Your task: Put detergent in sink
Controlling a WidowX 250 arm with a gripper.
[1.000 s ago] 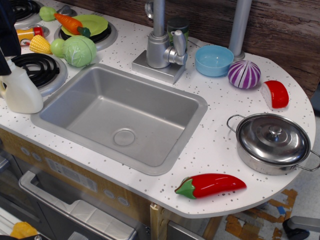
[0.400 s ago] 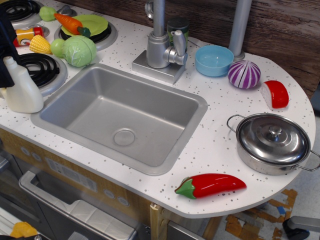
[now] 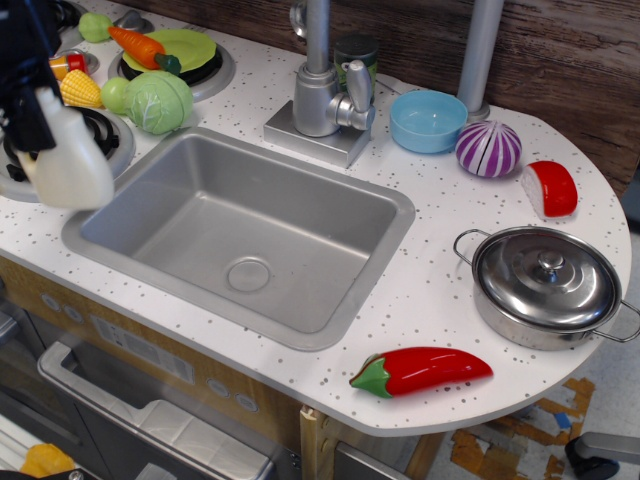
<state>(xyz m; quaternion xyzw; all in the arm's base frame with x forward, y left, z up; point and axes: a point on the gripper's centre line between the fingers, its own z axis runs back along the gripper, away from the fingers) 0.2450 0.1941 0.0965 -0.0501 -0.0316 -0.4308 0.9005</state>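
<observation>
The detergent [image 3: 70,165] is a cream-white jug at the left edge of the view, blurred and tilted, just left of the sink's left rim. My gripper [image 3: 30,105] is a dark shape coming down from the top left. It is closed around the jug's handle and leaves the jug's top in view. The jug looks lifted off the counter, over the front burner's edge. The sink [image 3: 300,215] is a silver rectangular basin with a round drain in the middle of the counter, with nothing in it.
A cabbage [image 3: 158,101], corn [image 3: 80,89], and a carrot [image 3: 142,46] on a green plate lie behind the jug. The faucet [image 3: 325,95] stands behind the sink. A blue bowl [image 3: 427,120], onion [image 3: 488,148], lidded pot [image 3: 545,285] and red pepper [image 3: 420,370] lie to the right.
The gripper closed on the jug's handle. The jug has moved up and to the right toward the sink and now tilts.
</observation>
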